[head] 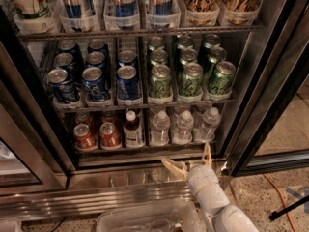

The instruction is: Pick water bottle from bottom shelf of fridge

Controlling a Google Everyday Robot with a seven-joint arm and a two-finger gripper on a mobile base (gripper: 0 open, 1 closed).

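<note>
Tan two-finger gripper (190,161) hangs wide open by the shiny steel ledge (116,158) — I'd raise it, centre on the small clear white-capped water bottle (183,127), then go straight in.

Speckled grey floor (251,199) lower right, warm dim light. Orange cable (276,190) runs across it, thin black rod (289,208) lies close by. Clear plastic bin (145,219) at bottom edge. Gripper (190,161) low centre, just above the bin, fingers spread apart.
</note>
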